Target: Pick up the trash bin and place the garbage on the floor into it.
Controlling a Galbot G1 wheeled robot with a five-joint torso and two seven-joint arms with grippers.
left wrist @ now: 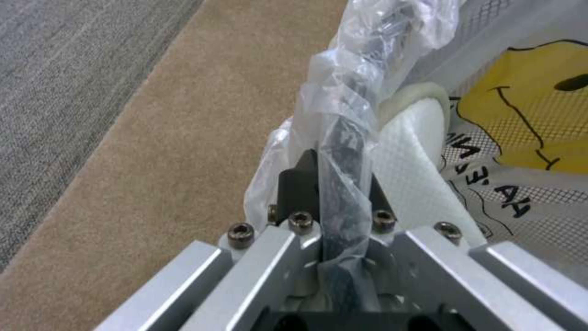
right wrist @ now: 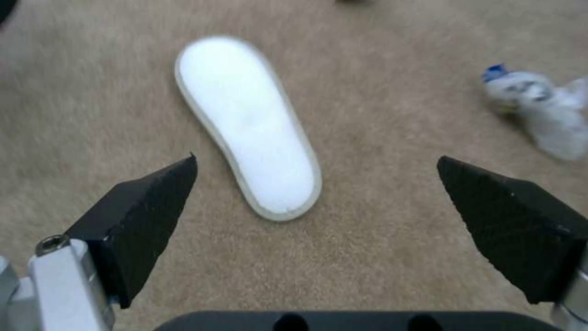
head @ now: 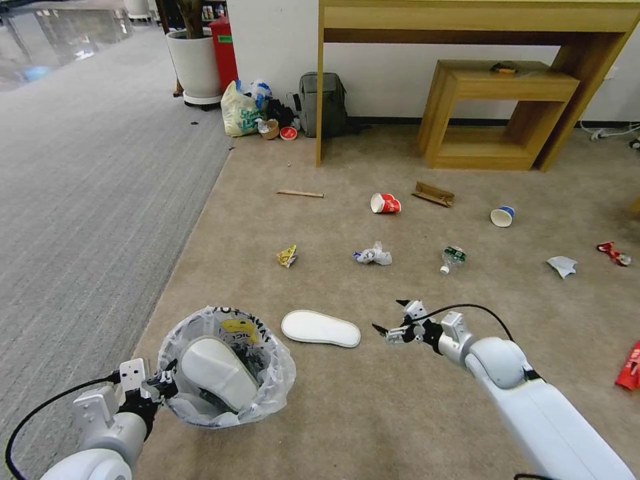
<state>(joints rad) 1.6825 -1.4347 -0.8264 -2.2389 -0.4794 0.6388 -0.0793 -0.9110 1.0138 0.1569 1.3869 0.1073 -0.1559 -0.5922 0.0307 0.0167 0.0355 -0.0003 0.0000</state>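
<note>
Beige floor [head: 413,400] lies open around my right gripper [right wrist: 315,202], jaws spread wide over the white slipper [right wrist: 248,124]. My left gripper [left wrist: 334,184] pinches the trash bin [head: 277,373] rim beside the grey carpet [head: 87,200] edge, another slipper [head: 213,370] inside.

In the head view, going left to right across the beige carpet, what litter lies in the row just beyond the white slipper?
Yellow wrapper → crumpled white wrapper → crushed bottle → crumpled paper → red wrapper.

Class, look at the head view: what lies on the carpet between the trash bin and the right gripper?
A white slipper lies flat on the beige carpet between the trash bin and the open right gripper, touching neither, as the head view shows.
</note>
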